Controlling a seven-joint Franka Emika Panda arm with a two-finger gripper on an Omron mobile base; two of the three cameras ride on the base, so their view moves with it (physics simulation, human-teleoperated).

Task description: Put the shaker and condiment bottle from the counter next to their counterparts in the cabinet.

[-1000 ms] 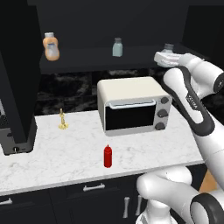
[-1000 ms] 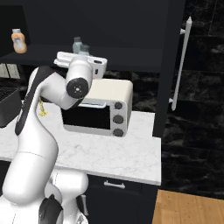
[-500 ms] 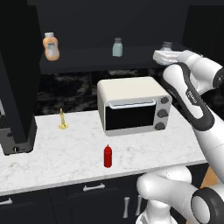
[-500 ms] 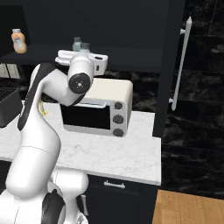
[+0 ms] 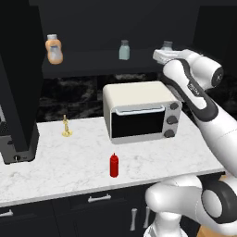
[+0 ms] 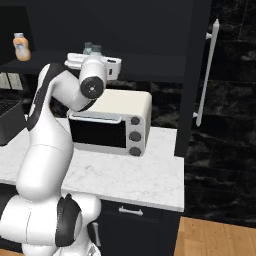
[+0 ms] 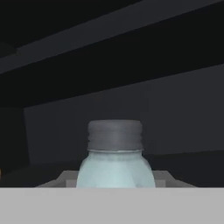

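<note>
Grey-capped shaker (image 7: 114, 157) rides pinched in the closed tool (image 5: 165, 52) at the cabinet shelf's (image 5: 92, 62) right end, unplaced, while the red condiment bottle (image 5: 114, 165) waits near the bench's (image 5: 55, 162) front edge.

Dim, perhaps slightly blurred cabinet (image 5: 111, 32) interior; bright counter (image 5: 69, 162).

The shaker (image 7: 115, 159) was pale grey-blue and translucent under a grey cap, like its counterpart (image 5: 124, 50). The condiment bottle (image 5: 114, 165) was plain red. The worktop (image 5: 83, 162) was white with faint grey veins. The cabinet (image 5: 92, 65) was black; the toaster oven (image 5: 141, 111) cream with a dark door.
</note>
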